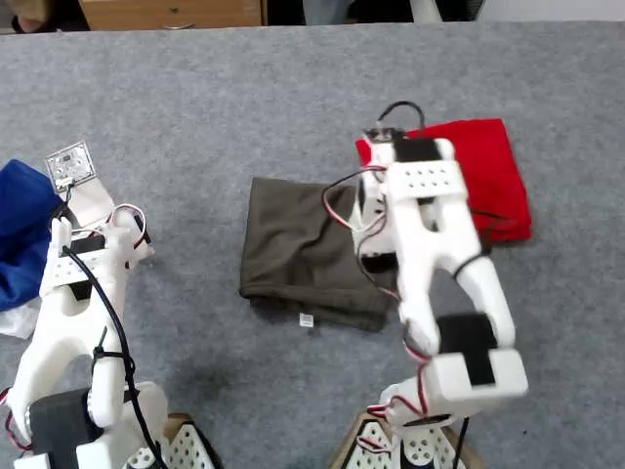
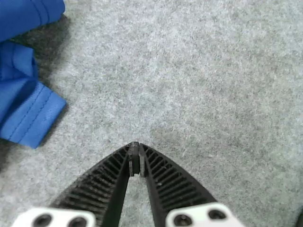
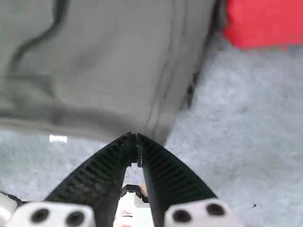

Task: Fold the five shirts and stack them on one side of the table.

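Observation:
A folded olive shirt [image 1: 298, 249] lies mid-table, with a small white tag [image 1: 307, 319] at its near edge. Behind and to its right lies a folded red shirt [image 1: 493, 176]. A crumpled blue shirt [image 1: 21, 230] sits at the left edge. The right arm [image 1: 430, 225] hangs over the olive shirt's right side. My right gripper [image 3: 134, 143] is shut at the edge of the olive shirt [image 3: 104, 61], with no cloth seen between its fingers, and the red shirt [image 3: 265, 21] lies beyond. My left gripper [image 2: 135, 160] is shut above bare felt beside the blue shirt [image 2: 21, 99].
Grey felt [image 1: 195, 107] covers the whole table. Wooden furniture [image 1: 171, 12] stands beyond the far edge. Something white [image 1: 14, 322] lies under the blue shirt at the left edge. The left arm [image 1: 73, 293] stands at the near left.

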You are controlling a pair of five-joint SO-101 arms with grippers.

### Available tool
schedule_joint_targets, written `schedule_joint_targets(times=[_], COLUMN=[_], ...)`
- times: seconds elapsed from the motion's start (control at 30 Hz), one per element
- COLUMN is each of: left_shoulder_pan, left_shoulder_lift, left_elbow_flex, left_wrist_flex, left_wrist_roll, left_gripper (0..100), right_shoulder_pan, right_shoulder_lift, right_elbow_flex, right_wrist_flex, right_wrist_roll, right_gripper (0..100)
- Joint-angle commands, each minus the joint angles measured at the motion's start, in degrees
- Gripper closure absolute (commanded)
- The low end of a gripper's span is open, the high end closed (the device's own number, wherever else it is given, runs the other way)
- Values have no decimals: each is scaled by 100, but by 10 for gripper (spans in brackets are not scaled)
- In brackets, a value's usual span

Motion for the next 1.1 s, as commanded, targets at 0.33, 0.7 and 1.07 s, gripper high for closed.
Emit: schedule_joint_targets(times=[0.33, 0.7, 1.07], left_shoulder_pan=[-13, -4, 1763], left_shoulder_lift=[-70, -88, 18], left_elbow_flex=[-75, -75, -2185], left_wrist_flex=[-88, -88, 941], left_wrist_roll=[26, 18, -615], left_gripper=[971, 971, 970], right_shoulder_pan=[9, 308, 1635], right_shoulder_lift=[303, -277, -892], right_elbow_flex=[418, 1174, -1042], right_wrist_flex=[176, -677, 862], right_wrist_roll=[-35, 114, 105], right_gripper=[986, 986, 985])
